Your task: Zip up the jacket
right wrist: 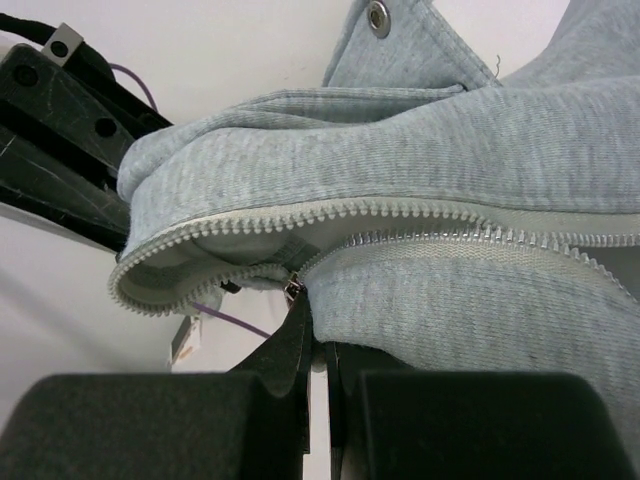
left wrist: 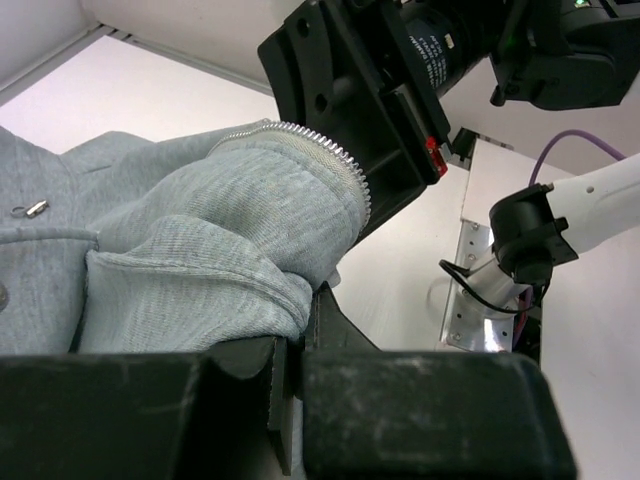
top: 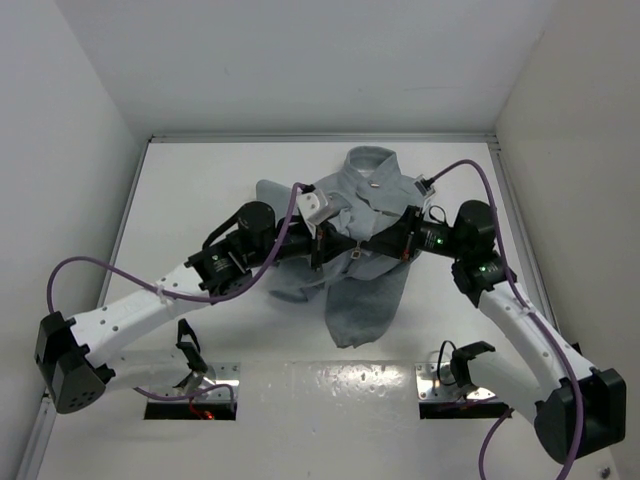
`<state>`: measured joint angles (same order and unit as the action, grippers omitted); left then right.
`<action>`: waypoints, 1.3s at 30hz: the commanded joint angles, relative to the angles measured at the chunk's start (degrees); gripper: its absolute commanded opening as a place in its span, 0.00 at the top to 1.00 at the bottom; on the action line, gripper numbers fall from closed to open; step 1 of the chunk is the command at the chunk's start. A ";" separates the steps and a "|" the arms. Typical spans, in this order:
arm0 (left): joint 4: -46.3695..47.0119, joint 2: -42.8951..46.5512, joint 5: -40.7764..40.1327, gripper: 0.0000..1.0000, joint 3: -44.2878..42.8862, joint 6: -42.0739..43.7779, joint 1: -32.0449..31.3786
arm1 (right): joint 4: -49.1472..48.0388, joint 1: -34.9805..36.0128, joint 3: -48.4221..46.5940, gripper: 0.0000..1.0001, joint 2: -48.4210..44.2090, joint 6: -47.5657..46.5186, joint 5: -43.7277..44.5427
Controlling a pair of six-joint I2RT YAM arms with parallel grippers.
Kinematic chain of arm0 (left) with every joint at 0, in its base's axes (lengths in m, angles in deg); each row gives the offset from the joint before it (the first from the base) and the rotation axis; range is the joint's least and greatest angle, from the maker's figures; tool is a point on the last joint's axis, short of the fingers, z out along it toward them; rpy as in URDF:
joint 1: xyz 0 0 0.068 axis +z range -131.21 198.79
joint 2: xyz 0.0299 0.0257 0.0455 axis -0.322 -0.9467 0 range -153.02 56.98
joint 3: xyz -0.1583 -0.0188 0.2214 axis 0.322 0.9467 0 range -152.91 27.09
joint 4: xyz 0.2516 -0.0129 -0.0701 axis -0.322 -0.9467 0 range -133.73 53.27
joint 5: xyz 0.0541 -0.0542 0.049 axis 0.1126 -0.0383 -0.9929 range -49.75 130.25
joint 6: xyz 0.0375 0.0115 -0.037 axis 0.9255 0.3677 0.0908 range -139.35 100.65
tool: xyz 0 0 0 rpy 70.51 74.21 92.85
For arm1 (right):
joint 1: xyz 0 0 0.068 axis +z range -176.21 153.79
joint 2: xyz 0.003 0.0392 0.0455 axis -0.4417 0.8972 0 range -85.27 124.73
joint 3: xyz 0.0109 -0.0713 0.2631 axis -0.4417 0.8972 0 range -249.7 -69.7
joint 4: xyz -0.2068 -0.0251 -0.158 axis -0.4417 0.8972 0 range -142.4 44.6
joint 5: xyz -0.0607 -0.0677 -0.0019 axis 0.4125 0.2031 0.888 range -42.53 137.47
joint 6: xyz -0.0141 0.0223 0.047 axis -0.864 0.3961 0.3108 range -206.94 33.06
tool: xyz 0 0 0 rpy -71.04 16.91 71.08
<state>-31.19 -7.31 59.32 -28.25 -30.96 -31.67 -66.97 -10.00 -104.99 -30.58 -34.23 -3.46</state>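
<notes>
The light grey jacket (top: 362, 275) lies in the middle of the white table, collar toward the back wall. Both grippers meet over its front. My left gripper (top: 326, 246) is shut on a bunched fold of the jacket (left wrist: 190, 260) beside its zipper teeth (left wrist: 325, 150); the fingertips (left wrist: 330, 320) pinch the fabric. My right gripper (top: 398, 246) faces it and is shut, its fingertips (right wrist: 300, 325) closed just below the small metal zipper slider (right wrist: 293, 290). From the slider the two rows of zipper teeth (right wrist: 420, 212) part. A metal snap (right wrist: 378, 17) shows on the collar.
White walls close the table (top: 200, 190) in on three sides. Two metal mounting plates (top: 210, 378) (top: 448, 382) sit at the near edge by the arm bases. Purple cables (top: 90, 265) loop off both arms. The right arm's black body (left wrist: 370, 100) is close beside the left gripper.
</notes>
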 commanded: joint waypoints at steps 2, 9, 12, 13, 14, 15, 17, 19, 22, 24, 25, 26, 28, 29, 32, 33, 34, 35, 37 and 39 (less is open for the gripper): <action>-0.88 1.27 -1.05 1.00 1.19 -0.42 -1.49 | -8.72 0.32 -2.42 1.00 -3.10 1.26 -0.12; -0.36 0.75 1.66 1.00 2.33 -2.01 0.01 | -7.58 0.84 -1.89 1.00 -4.16 -0.50 -1.09; -1.06 0.13 2.54 1.00 2.33 -2.70 0.01 | -7.67 1.10 -1.71 1.00 -4.16 -1.55 -1.36; -0.01 0.13 4.55 1.00 2.85 -2.71 0.01 | -7.76 1.28 -1.71 1.00 -4.07 -1.82 -1.44; 0.95 0.65 5.62 1.00 3.73 -3.67 0.62 | -7.84 1.11 -1.71 1.00 -4.07 -2.25 -1.45; 3.83 1.44 8.06 1.00 4.44 -5.68 1.23 | -8.37 1.28 -1.19 1.00 -3.98 -2.78 -1.45; 6.66 2.06 10.19 1.00 5.67 -8.06 2.11 | -8.64 1.28 -0.66 1.00 -3.98 -3.14 -1.71; 9.30 2.07 14.47 1.00 6.82 -10.79 3.25 | -8.55 1.46 0.04 1.00 -4.16 -3.93 -1.62; 10.89 2.07 16.70 1.00 7.61 -12.28 3.26 | -8.72 1.37 0.48 1.00 -4.25 -4.63 -1.53; 12.90 2.77 17.22 1.00 8.48 -13.94 3.87 | -8.55 1.55 0.83 1.00 -4.51 -5.77 -1.62; 13.96 3.38 17.23 1.00 9.27 -14.66 3.87 | -8.55 1.46 1.18 1.00 -4.95 -6.82 -1.71; 15.28 3.38 17.23 1.00 9.28 -15.27 4.48 | -7.50 1.37 1.27 1.00 -5.04 -7.26 -1.53; 15.29 3.38 17.75 1.00 8.67 -16.06 5.02 | -6.53 1.55 2.15 1.00 -5.83 -8.84 -1.44; 15.99 3.38 18.63 1.00 8.66 -16.76 5.02 | -6.35 1.55 2.33 1.00 -6.00 -9.29 -1.45; 15.99 3.38 20.73 1.00 8.13 -16.77 5.02 | -5.39 1.37 2.86 1.00 -6.45 -10.08 -1.27; 16.60 3.38 21.53 1.00 8.13 -16.77 5.02 | -5.30 1.46 2.94 1.00 -6.53 -10.43 -1.27; 16.61 2.86 22.23 1.00 8.13 -16.77 5.02 | -5.21 1.46 3.03 1.00 -6.53 -10.69 -1.36; 16.61 2.86 22.24 1.00 8.13 -15.64 5.02 | -5.03 1.46 2.95 1.00 -6.45 -10.70 -1.27; 15.82 2.86 22.77 1.00 8.13 -15.10 3.70 | -4.77 1.63 2.94 1.00 -6.53 -10.78 -1.18; 15.82 3.38 24.16 1.00 8.13 -14.57 3.70 | -4.24 1.55 3.21 1.00 -6.71 -11.14 -1.01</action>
<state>-19.71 -5.89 75.58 -19.15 -45.52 -26.03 -67.67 -8.71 -101.58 -36.65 -43.15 -7.18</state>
